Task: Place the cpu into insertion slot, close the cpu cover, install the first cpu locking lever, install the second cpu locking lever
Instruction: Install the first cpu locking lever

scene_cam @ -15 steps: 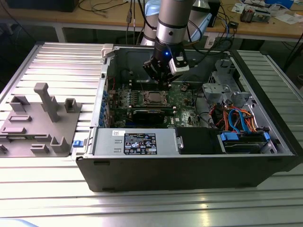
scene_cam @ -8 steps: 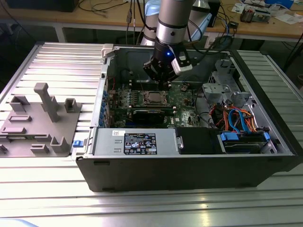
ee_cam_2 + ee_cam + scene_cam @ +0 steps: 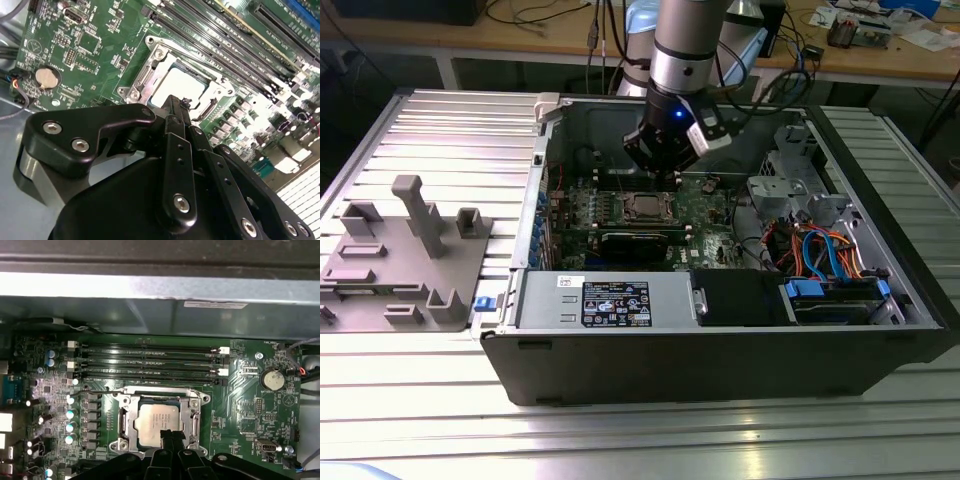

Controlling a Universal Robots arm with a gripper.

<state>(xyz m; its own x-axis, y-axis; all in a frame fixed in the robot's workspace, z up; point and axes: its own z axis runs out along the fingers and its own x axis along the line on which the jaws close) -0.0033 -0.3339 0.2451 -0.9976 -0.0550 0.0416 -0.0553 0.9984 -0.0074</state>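
The cpu [image 3: 156, 422] lies flat in the motherboard socket, its silvery top showing in both wrist views [image 3: 178, 85]. It hides the insertion slot beneath it. The cpu cover [image 3: 193, 411], a silvery frame [image 3: 143, 82], lies down around the chip. A thin lever rod [image 3: 100, 389] runs along the socket's edge by the memory slots; whether it is latched I cannot tell. My gripper [image 3: 178, 106] hangs just above the socket's edge with its fingertips [image 3: 168, 435] shut together and nothing between them. From the exterior view the gripper [image 3: 666, 172] hovers over the socket [image 3: 645, 207] inside the open case.
Long memory slots [image 3: 150, 360] run beside the socket. A coin battery [image 3: 272, 379] sits on the green board. The case wall [image 3: 150, 290] stands close behind. A power supply [image 3: 610, 300] and coloured cables [image 3: 820, 250] fill the front. A grey fixture [image 3: 410, 250] rests on the table.
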